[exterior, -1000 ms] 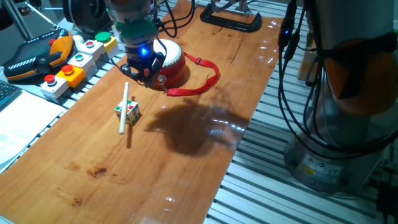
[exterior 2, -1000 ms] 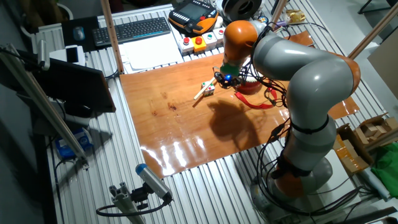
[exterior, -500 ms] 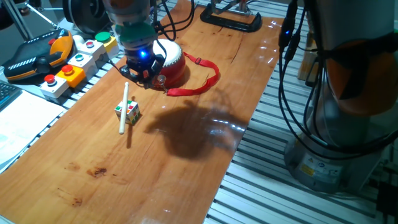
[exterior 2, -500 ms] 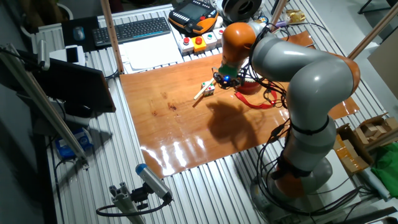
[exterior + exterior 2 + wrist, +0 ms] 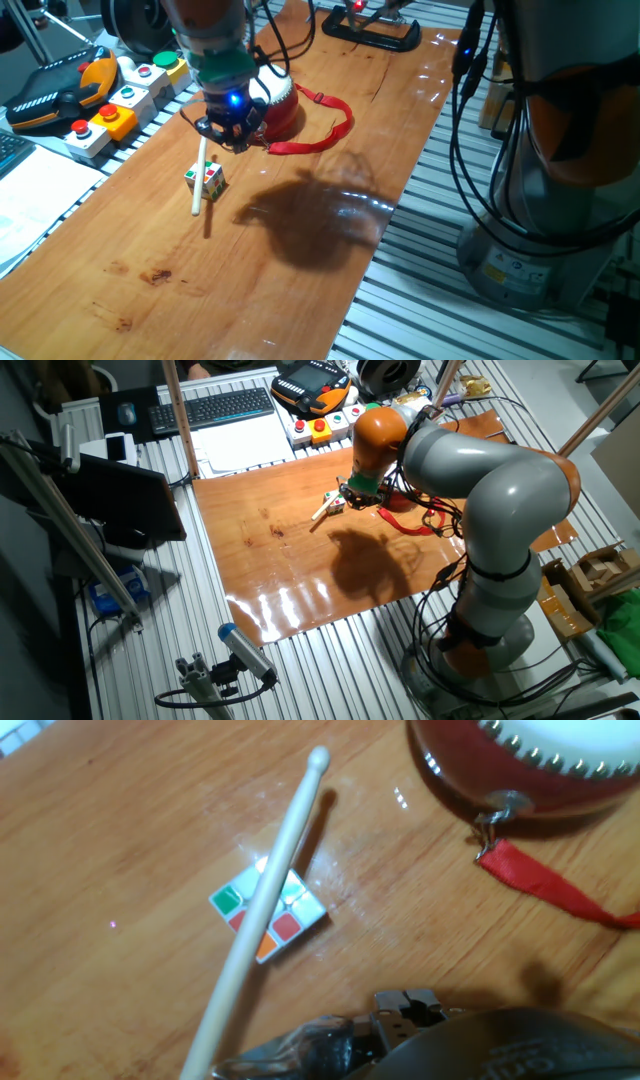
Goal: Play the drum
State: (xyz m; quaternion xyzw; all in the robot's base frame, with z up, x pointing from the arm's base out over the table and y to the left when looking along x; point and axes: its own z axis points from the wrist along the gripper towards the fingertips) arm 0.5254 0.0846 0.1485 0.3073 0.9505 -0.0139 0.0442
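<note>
The drum [image 5: 279, 104] is red with a white skin and stands at the far side of the wooden table [image 5: 300, 270], half hidden behind the hand. Its red strap [image 5: 325, 134] loops out to the right. My gripper [image 5: 232, 135] hangs well above the table, in front of the drum and beside a pale drumstick [image 5: 199, 173] that lies across a multicoloured cube [image 5: 206, 179]. The hand view has the drum [image 5: 520, 770] at top right and the drumstick [image 5: 265, 905] over the cube [image 5: 285, 925]. Nothing is held. The fingers at the bottom edge are too dark to read.
A button box [image 5: 120, 100] and an orange teach pendant [image 5: 60, 90] sit past the table's left edge, with white paper [image 5: 40, 190] nearer. A black clamp [image 5: 370, 35] stands at the far end. The arm's base and cables [image 5: 500, 150] fill the right side.
The hand has shifted a little off the drum, forward and toward the drumstick and cube. Drum, cube and stick have not moved.
</note>
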